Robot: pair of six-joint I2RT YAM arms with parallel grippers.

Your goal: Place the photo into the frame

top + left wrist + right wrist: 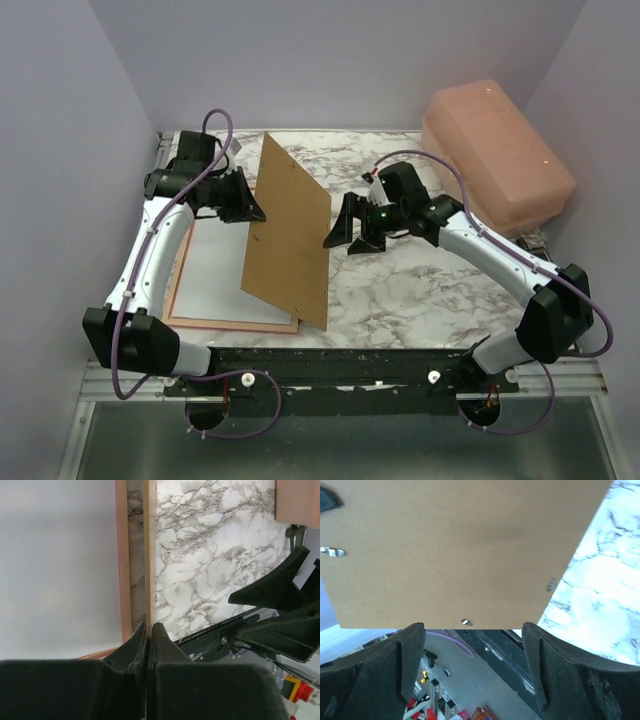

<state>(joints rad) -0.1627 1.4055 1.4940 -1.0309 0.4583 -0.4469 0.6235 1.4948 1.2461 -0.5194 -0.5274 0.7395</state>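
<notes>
From above, my left pincer (pixel 252 210) is clamped on one edge of the brown backing board (pixel 290 240), which stands tilted beside the frame (pixel 235 322). The photo (pixel 215 265) already lies white side up inside the frame, I judge. My left wrist view shows both fingers pinched tight on that thin edge. My right wrist view shows my right pincer (pixel 472 628) with jaws apart, facing the board's flat face and holding nothing. The step in hand is closing the back, so next I must lay the board down squarely over the photo.

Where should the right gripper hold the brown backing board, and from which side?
Its free right edge, approached from the right: the backing board stands tilted, the left gripper pinches its left edge, and the right gripper faces it open.
</notes>
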